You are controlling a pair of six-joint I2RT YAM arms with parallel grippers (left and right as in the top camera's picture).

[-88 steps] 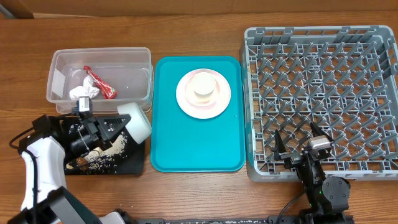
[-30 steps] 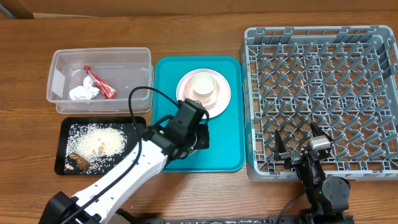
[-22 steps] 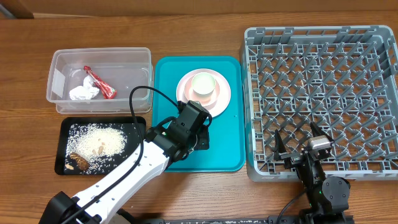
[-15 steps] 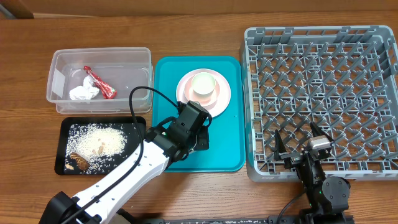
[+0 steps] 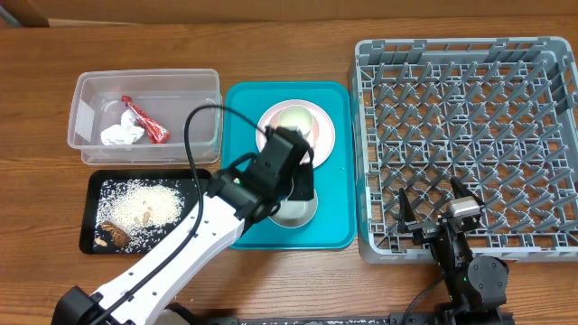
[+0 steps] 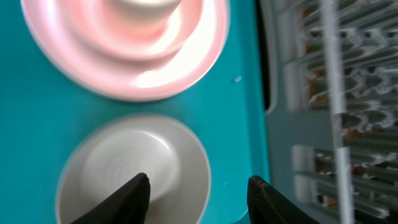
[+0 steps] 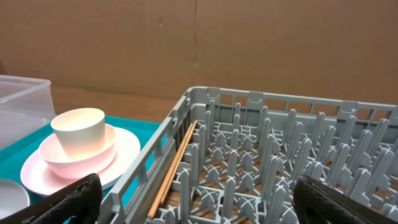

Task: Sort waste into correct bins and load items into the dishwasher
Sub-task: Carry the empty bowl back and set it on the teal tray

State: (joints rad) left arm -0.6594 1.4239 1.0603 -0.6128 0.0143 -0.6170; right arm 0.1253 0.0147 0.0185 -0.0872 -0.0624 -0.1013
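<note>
A white bowl rests upright on the teal tray. My left gripper hovers just above it, open. One finger is over the bowl's inside and the other outside its right rim, gripping nothing. Behind it sits the pink-white plate carrying a stacked bowl and cup. The grey rack lies to the right. My right gripper stands open at the rack's near edge. The red wrapper and tissue lie in the clear tub. Rice and crumbs cover the black tray.
A thin wooden stick lies along the rack's left inner wall. The rack's side wall runs close to the right of the teal tray's edge. Bare wooden table borders the front.
My left gripper has opened, letting go of the white bowl on the teal tray, and is now lower and farther to the right than before. The right arm has not moved.
</note>
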